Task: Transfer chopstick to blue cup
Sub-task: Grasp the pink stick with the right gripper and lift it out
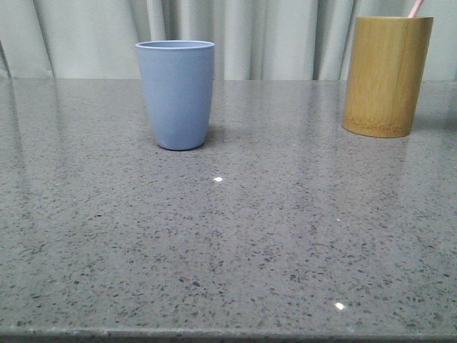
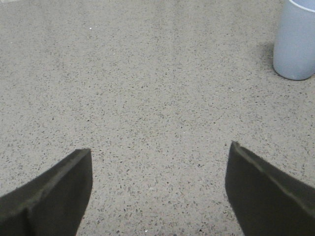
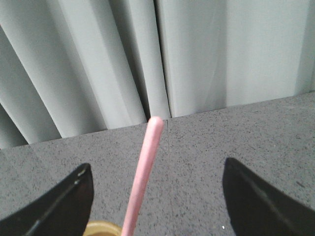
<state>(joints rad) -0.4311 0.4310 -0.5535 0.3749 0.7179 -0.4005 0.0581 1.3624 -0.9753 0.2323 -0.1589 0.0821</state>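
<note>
chopstick (image 3: 142,174) upright in bamboo holder (image 1: 386,76), far right | blue cup (image 1: 176,93) well left of it | left gripper (image 2: 158,184) spread over table (image 1: 228,243) | right gripper (image 3: 156,196) spread, straddling chopstick, no contact

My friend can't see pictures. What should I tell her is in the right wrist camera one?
A thin pink chopstick sticks up out of a tan bamboo holder, right between the two open black fingers of the right gripper, which is not touching it. Behind it are a speckled grey table and pale grey curtains.
</note>
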